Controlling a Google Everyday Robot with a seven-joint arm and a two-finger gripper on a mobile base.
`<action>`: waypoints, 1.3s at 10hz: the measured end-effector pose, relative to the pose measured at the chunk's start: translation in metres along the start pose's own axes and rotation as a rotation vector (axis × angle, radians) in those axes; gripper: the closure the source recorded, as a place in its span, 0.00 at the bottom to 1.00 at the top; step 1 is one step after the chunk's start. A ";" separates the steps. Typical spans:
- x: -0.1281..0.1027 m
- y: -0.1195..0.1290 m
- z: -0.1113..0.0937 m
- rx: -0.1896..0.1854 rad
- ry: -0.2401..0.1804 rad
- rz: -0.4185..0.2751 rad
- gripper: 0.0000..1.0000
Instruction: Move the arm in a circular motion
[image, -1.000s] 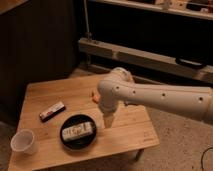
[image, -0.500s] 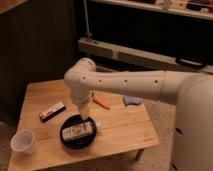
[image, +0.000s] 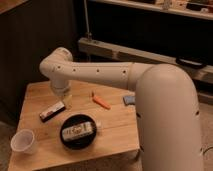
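Obs, nearest first: white cup (image: 24, 142) at the front left corner of the wooden table (image: 114, 125); black bowl (image: 64, 136) with a packet (image: 80, 130) lying in it, just behind and right of the cup. The arm (image: 100, 75) enters from the right, its big rounded segment filling the near right of the view, reaches horizontally across the table, bends at an elbow over the far left and drops. The gripper (image: 66, 101) hangs at that short pale tip, well above the wood, just beside a dark bar (image: 51, 111) and left of an orange object (image: 101, 103); a blue object (image: 129, 100) lies further right. Whether the gripper is spread or closed: cannot tell. Metal rail (image: 115, 50) behind the table. Risk: the tip rides well up, but a circle that dips too far could clip the dark bar or the bowl rim and shove either across the table; the cup looks light and would likely tip. The elbow swinging rearward could near the rail. Change over the last second: elbow has swept from mid-table to the left and slightly up, tip has gone from the bowl's far edge toward the bar, orange object now fully exposed; table items unmoved
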 end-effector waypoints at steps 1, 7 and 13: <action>-0.001 0.000 0.000 0.000 -0.001 0.001 0.33; -0.095 -0.007 -0.019 -0.041 -0.021 0.179 0.33; -0.224 -0.045 -0.021 -0.067 -0.015 0.388 0.33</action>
